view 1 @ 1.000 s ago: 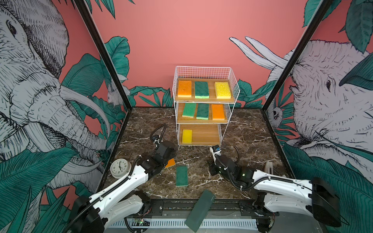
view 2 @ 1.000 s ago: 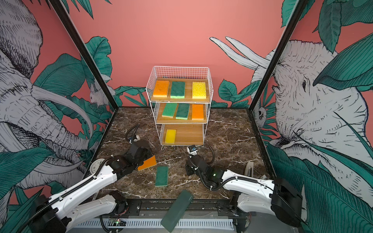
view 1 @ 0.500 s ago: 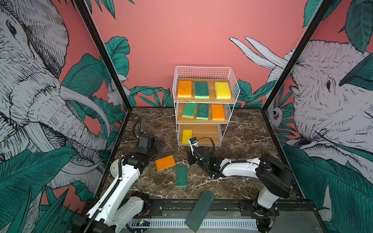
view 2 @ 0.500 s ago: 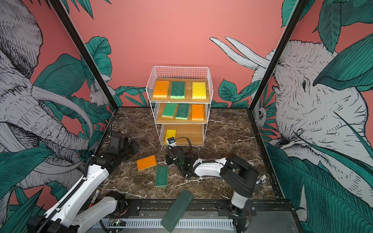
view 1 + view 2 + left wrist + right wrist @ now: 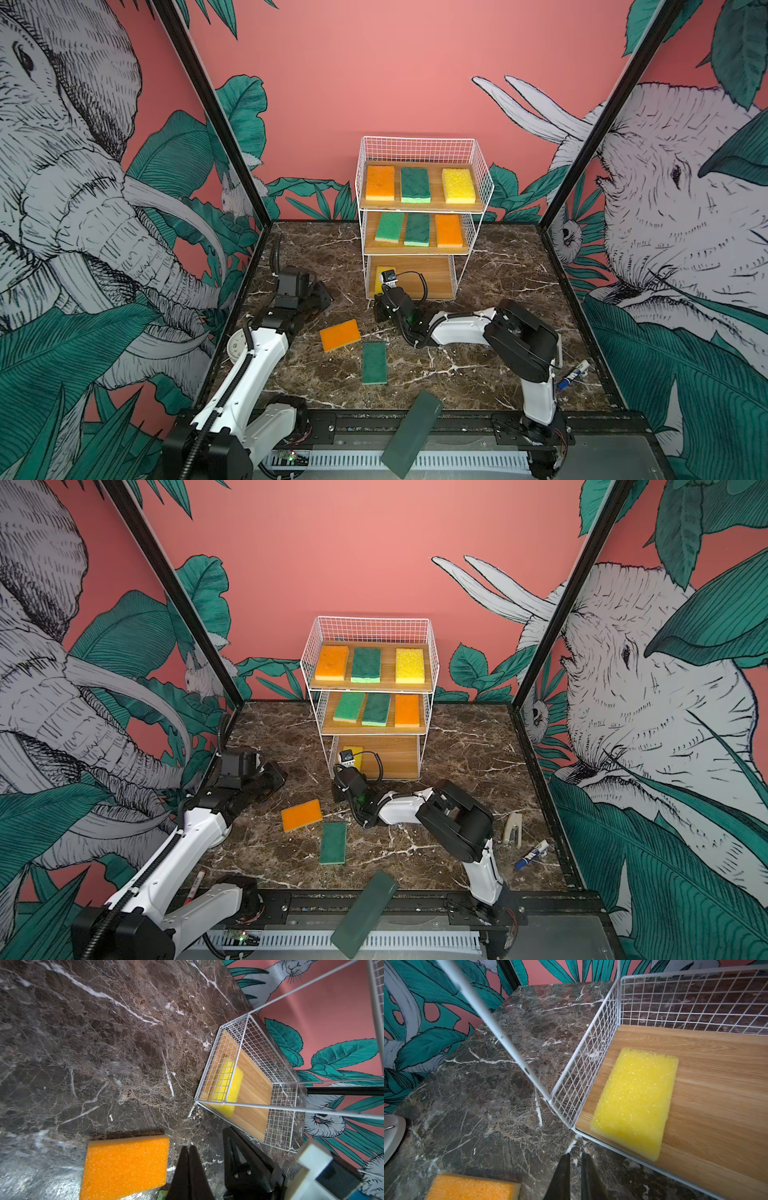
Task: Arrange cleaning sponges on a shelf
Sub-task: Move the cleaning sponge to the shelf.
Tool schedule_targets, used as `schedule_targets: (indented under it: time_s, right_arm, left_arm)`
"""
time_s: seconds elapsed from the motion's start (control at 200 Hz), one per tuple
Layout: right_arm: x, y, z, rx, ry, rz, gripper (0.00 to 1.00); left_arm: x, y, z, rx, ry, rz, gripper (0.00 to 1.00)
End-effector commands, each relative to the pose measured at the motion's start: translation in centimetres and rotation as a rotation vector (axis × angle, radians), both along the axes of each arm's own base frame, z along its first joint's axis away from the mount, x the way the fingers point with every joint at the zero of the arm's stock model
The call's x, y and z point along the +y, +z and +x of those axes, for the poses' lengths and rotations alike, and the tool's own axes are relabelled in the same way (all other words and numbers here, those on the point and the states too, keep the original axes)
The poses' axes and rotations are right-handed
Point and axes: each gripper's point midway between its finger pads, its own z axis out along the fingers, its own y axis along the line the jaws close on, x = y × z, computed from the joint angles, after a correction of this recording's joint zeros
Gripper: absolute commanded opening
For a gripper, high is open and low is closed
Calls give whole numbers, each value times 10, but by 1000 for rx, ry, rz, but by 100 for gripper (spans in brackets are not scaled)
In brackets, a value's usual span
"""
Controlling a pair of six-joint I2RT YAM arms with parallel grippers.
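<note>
A dark green slab (image 5: pixel 411 433) is leaning over the table's front edge. A clock (image 5: pixel 237 345), a stapler (image 5: pixel 513 829) and a blue marker (image 5: pixel 532 855) are lying on the marble table (image 5: pixel 457 746).

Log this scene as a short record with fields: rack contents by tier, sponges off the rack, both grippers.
rack: white wire-grid rack with three wood boards
top tier: orange, dark green, yellow sponges
middle tier: light green, dark green, orange sponges
bottom tier: one yellow sponge, at one end
on marble table: orange sponge; dark green sponge
left gripper: shut, empty
right gripper: nearly shut, empty
</note>
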Motion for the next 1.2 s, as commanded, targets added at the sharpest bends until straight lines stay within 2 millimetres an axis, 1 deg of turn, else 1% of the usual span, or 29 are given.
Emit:
schedule_targets:
  time_s: [0.0,0.155,0.25,0.37,0.56,0.825,0.92,0.93,0.955,1.105,1.195]
  right_arm:
    - [2,7,15,-10,-33,20,14]
    - [-11,-1,25,-2,-87,-4,15]
    - [-15,-7,30,8,-103,-20,15]
    - [-15,-12,37,22,-104,-26,15]
    - [-14,-23,40,46,-102,-48,14]
    - [-10,-29,49,58,-107,-42,16]
    - [-13,-39,50,73,-108,-62,16]
    - [-8,-30,54,60,-109,-43,16]
    - [-7,-27,56,56,-110,-37,16]
    - [-11,-25,62,39,-124,-42,18]
    - [-15,-27,66,40,-133,-49,18]
  left_arm:
    - [0,20,9,-61,-9,-15,5]
    - [1,21,14,-69,-6,-22,5]
    - [1,20,18,-69,-4,-31,5]
    - [2,22,22,-71,-2,-25,5]
    - [4,28,26,-87,4,-18,5]
    - [7,30,29,-93,12,-13,5]
    - [7,31,29,-95,14,-11,5]
    - [8,32,29,-96,15,-10,5]
    - [8,32,29,-97,17,-9,5]
    - [9,31,29,-96,19,-7,5]
    - [9,29,28,-94,22,-6,5]
